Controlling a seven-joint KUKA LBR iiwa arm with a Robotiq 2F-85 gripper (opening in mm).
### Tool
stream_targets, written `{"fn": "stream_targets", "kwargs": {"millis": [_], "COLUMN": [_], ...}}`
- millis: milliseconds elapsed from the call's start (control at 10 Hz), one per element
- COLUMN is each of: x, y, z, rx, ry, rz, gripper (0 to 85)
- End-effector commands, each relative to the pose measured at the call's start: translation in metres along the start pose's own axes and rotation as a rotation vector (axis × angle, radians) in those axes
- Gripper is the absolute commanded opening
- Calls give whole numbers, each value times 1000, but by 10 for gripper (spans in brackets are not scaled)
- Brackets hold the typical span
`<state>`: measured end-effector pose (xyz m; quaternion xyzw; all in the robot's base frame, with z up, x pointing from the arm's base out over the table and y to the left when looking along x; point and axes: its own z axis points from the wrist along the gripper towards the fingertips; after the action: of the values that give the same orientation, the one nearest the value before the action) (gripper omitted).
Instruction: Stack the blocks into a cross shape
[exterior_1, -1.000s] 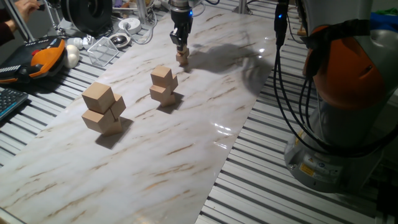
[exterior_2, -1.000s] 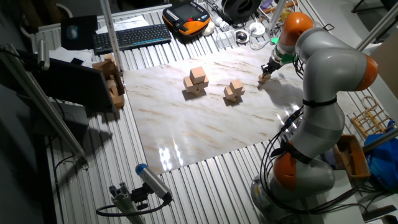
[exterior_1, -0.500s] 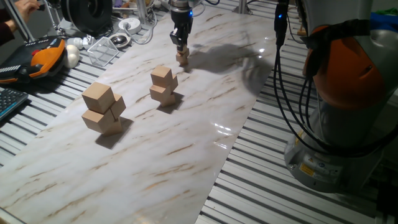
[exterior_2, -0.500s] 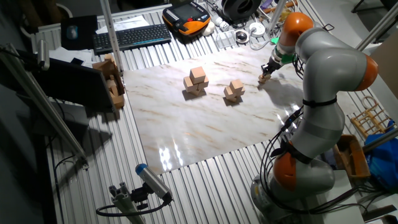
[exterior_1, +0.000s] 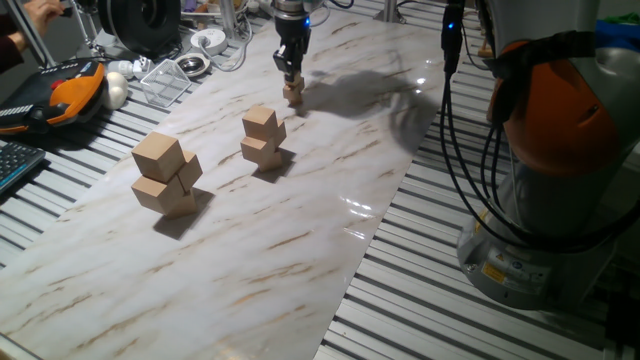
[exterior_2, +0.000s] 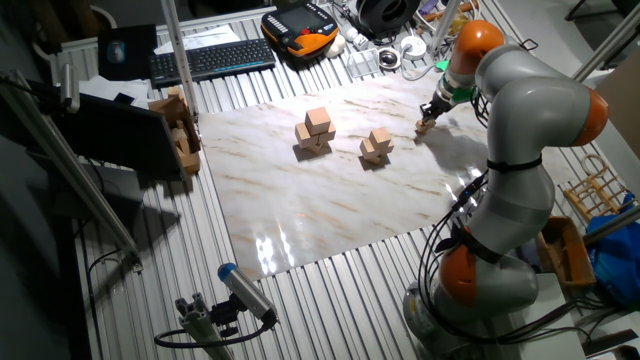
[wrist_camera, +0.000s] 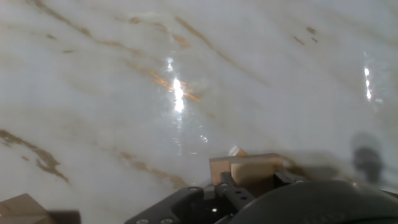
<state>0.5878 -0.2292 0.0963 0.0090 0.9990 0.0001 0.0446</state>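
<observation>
Marble tabletop (exterior_1: 300, 200), claw (exterior_1: 291, 71) over tiny blocks (exterior_1: 294, 92), hand view shows claw pinching top block (wrist_camera: 256, 170)

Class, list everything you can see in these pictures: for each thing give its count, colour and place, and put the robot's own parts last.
Small blocks: a few, count unclear, light tan, stacked at the far end of the table under the fingers.
Medium blocks: one stack, tan, mid-table.
Large blocks: one stack, tan, nearer the keyboard side.
Table: one, white marble with brown veins.
Keyboard: one, black, beyond the table.
Pendant: one, orange and black, beside the keyboard.
Arm: one, grey with orange joints, right of the table.
Fingers: two, black, around the small blocks; pinching the top one.
</observation>
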Motion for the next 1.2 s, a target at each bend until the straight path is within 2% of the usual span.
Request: {"fn": "stream_targets", "kwargs": {"millis": [0,600,1000,1100], "x": [0,-2,-13,-14], "y": [0,1,5,8], "z": [0,-2,-16,-19], "rx": [1,5,13,8], "ry": [-2,-10,1,9], "rz": [0,5,0,-2], "gripper": [510,510,510,340]}}
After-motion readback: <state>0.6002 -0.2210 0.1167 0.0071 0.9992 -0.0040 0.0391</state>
